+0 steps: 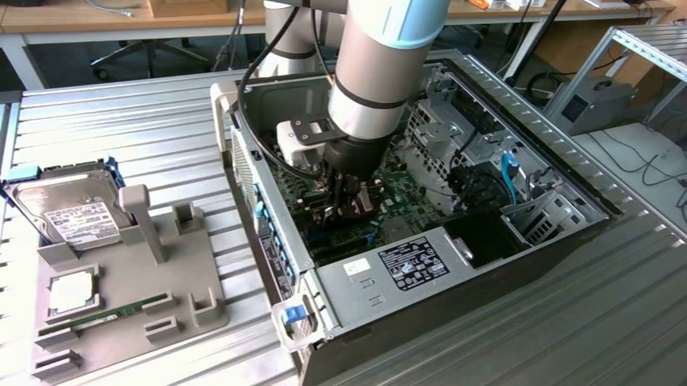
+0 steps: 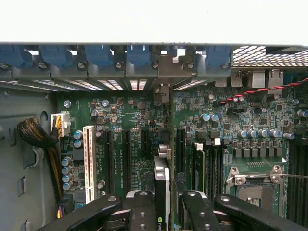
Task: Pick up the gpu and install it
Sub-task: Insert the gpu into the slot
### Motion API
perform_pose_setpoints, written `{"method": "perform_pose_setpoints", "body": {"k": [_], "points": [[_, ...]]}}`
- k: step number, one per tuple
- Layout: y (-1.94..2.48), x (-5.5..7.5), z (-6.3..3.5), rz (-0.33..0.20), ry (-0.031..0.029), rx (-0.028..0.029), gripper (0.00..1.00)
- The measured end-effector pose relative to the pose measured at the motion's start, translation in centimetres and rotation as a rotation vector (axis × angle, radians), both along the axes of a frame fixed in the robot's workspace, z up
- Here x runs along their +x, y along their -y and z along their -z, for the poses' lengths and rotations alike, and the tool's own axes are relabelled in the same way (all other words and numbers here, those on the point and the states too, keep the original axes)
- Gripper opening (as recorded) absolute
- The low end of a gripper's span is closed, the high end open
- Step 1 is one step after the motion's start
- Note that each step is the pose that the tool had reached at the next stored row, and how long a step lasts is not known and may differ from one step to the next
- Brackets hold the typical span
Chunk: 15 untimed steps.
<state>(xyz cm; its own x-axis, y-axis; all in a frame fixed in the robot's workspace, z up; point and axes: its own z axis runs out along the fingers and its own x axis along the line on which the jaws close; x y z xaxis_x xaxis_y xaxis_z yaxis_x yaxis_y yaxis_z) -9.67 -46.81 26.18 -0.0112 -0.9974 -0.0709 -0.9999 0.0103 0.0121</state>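
1. Ribbed grey metal desk (image 1: 140,121) carries an open black desktop computer case (image 1: 558,241) lying on its side, so the green motherboard (image 1: 413,201) faces up for access.
2. At the exterior view's left, a grey plastic parts holder (image 1: 161,273) keeps a silver hard drive with white label (image 1: 70,213) and a slim green RAM stick (image 1: 108,312) upright or slotted, ready for grasping.
3. Inside the case, the black pincer (image 2: 162,204) is clamped on the thin black-faced gpu (image 2: 162,185), held edge-down so its connector lines up with the expansion slots.
4. The gpu's far end reaches toward the rear bracket opening (image 2: 163,67), apparently aligning with it.
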Motion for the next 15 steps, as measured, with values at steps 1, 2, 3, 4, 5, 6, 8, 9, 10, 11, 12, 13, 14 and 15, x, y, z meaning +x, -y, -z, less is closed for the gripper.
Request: {"method": "perform_pose_setpoints", "body": {"k": [1, 2, 3, 4, 5, 6, 8, 9, 10, 11, 12, 13, 14, 15], "points": [[0.00, 0.00, 0.00, 0.000, 0.0000, 0.0000, 0.27], [0.00, 0.00, 0.00, 0.000, 0.0000, 0.0000, 0.27], [0.00, 0.00, 0.00, 0.000, 0.0000, 0.0000, 0.27], [0.00, 0.00, 0.00, 0.000, 0.0000, 0.0000, 0.27], [0.00, 0.00, 0.00, 0.000, 0.0000, 0.0000, 0.27], [0.00, 0.00, 0.00, 0.000, 0.0000, 0.0000, 0.27], [0.00, 0.00, 0.00, 0.000, 0.0000, 0.0000, 0.27], [0.00, 0.00, 0.00, 0.000, 0.0000, 0.0000, 0.27], [0.00, 0.00, 0.00, 0.000, 0.0000, 0.0000, 0.27], [0.00, 0.00, 0.00, 0.000, 0.0000, 0.0000, 0.27], [0.00, 0.00, 0.00, 0.000, 0.0000, 0.0000, 0.27], [0.00, 0.00, 0.00, 0.000, 0.0000, 0.0000, 0.27], [0.00, 0.00, 0.00, 0.000, 0.0000, 0.0000, 0.27], [0.00, 0.00, 0.00, 0.000, 0.0000, 0.0000, 0.27]]}}
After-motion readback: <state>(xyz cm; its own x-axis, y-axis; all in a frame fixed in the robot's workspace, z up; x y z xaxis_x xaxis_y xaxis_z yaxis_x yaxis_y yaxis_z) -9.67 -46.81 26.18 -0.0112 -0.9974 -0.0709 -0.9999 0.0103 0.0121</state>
